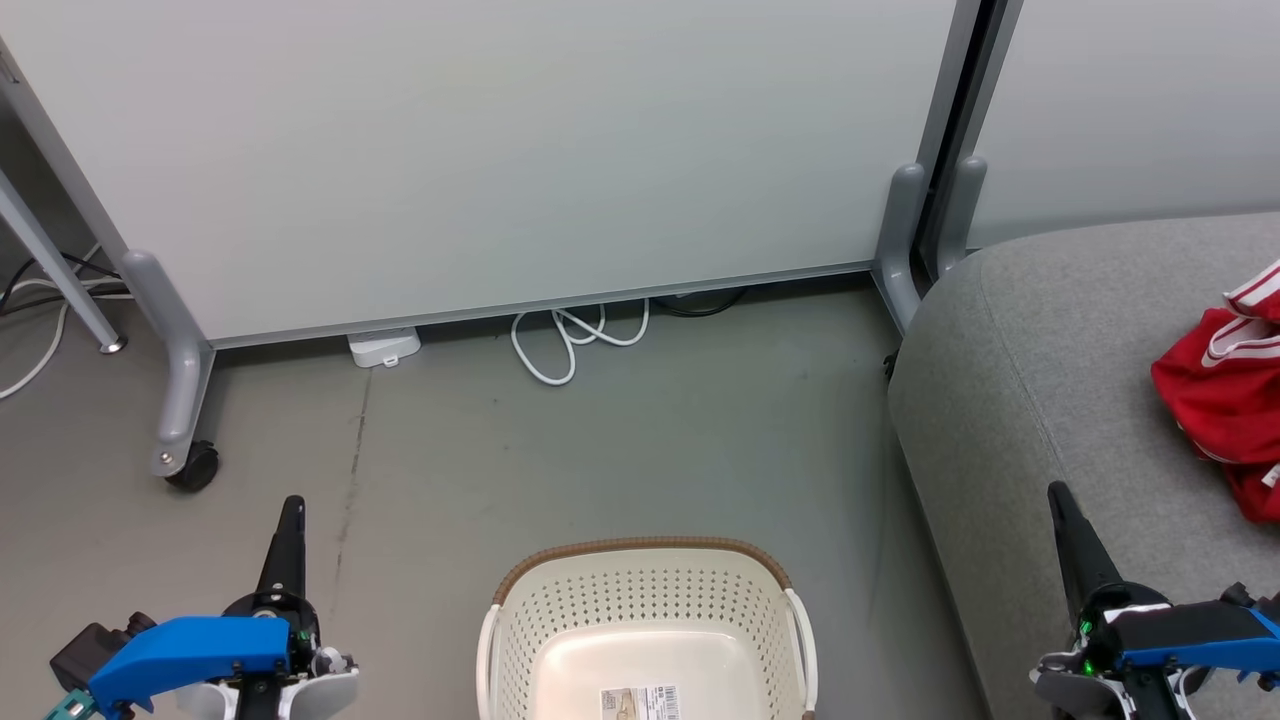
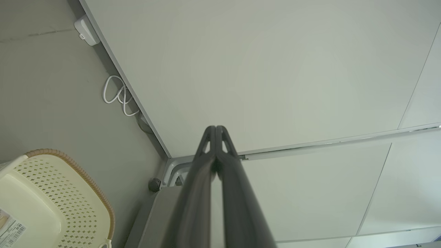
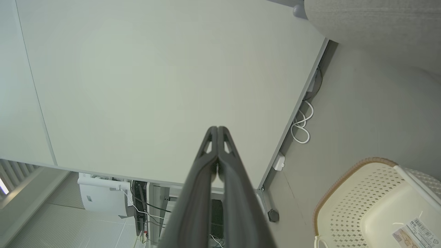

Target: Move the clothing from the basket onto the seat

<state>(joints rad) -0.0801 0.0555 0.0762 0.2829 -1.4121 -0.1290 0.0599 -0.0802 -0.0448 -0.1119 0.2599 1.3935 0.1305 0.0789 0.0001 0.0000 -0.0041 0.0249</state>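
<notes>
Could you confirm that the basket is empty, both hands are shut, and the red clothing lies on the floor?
No: the head view shows the clothing lying on the seat instead. The basket is empty, and the left hand and right hand are shut.

Pale partition panel (image 1: 500,150) on grey metal legs (image 1: 180,370) with a black caster (image 1: 195,468), standing on smooth grey floor (image 1: 620,450). A looped white cable (image 1: 570,345) and small white box (image 1: 383,347) lie at its base. A second panel (image 1: 1130,110) adjoins on the right.

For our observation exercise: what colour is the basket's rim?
Woven brown rim on the cream-white basket; head view shows it best.
</notes>
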